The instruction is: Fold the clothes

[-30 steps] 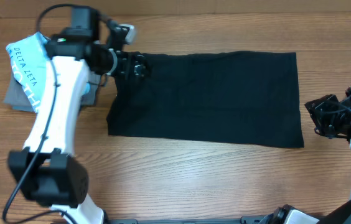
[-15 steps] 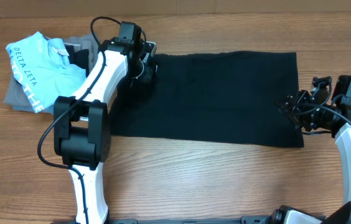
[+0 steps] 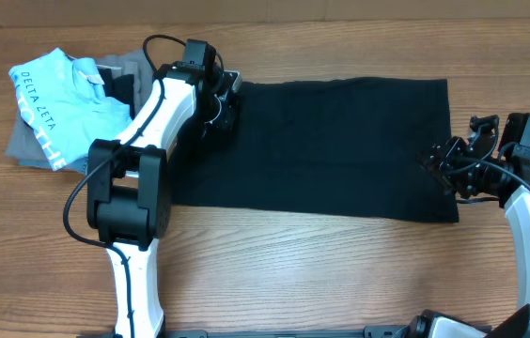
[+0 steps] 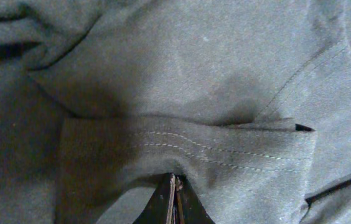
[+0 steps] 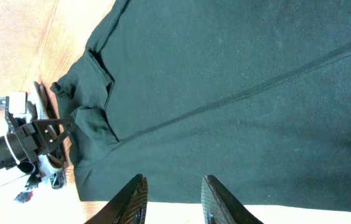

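The clothes (image 3: pixel 321 141), one plain black garment, lie spread flat in a long rectangle across the wooden table. My left gripper (image 3: pixel 220 105) is down on the garment's far left corner. In the left wrist view its jaws (image 4: pixel 175 186) are pressed together, and a stitched hem fold of the clothes (image 4: pixel 194 74) bunches up at their tips. My right gripper (image 3: pixel 442 169) hovers over the garment's right edge. In the right wrist view it (image 5: pixel 172 202) stands open with nothing between its fingers, above the edge of the clothes (image 5: pixel 238 81).
A light blue shirt with white lettering (image 3: pixel 54 94) lies on grey folded garments (image 3: pixel 23 145) at the far left, just beside the left arm. Bare wood runs along the front and to the right of the garment.
The left arm swung onto the garment's far left corner and its gripper closed there. The right gripper moved left onto the garment's right edge and its fingers narrowed a little.
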